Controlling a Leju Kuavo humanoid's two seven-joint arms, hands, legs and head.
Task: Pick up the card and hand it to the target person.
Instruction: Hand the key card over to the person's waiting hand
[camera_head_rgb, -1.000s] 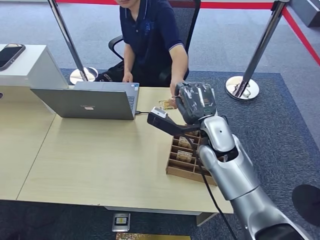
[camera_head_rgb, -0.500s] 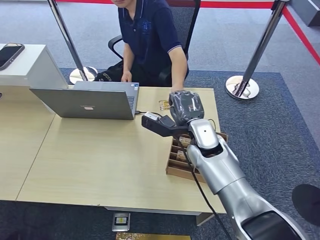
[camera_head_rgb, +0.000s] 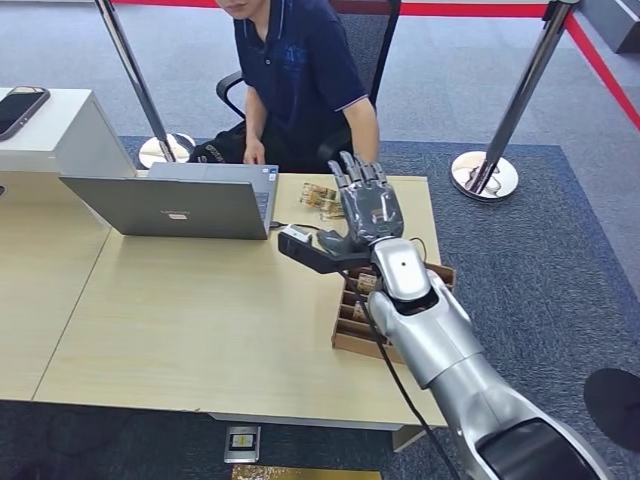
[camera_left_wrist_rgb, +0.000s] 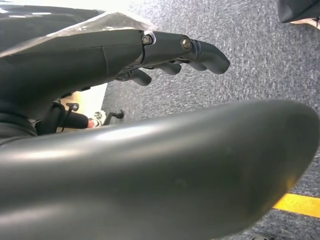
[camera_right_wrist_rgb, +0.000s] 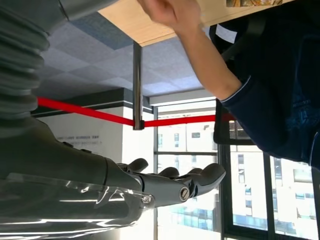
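A few patterned cards (camera_head_rgb: 320, 197) lie on the far side of the wooden table (camera_head_rgb: 189, 320), just right of the laptop. In the right wrist view the cards (camera_right_wrist_rgb: 253, 2) lie near the person's hand (camera_right_wrist_rgb: 171, 12), which is held over the table. My right hand (camera_head_rgb: 366, 205) is raised just right of the cards, its fingers spread and nothing in it; the same hand (camera_right_wrist_rgb: 151, 187) is stretched out flat in its wrist view. The person (camera_head_rgb: 302, 70) sits across the table in a dark blue shirt. My left hand (camera_left_wrist_rgb: 158, 55) hangs over the carpet with straight fingers, holding nothing.
A wooden card box (camera_head_rgb: 373, 320) with slots stands under my right forearm near the table's right edge. A grey laptop (camera_head_rgb: 173, 205) sits at the back left. A phone (camera_head_rgb: 19, 108) lies on a white stand. Stanchions (camera_head_rgb: 483, 170) with red tape stand behind.
My right hand has let go of the card and spread its fingers, shifting a little left and back. The cards now lie on the table by the person's hand.
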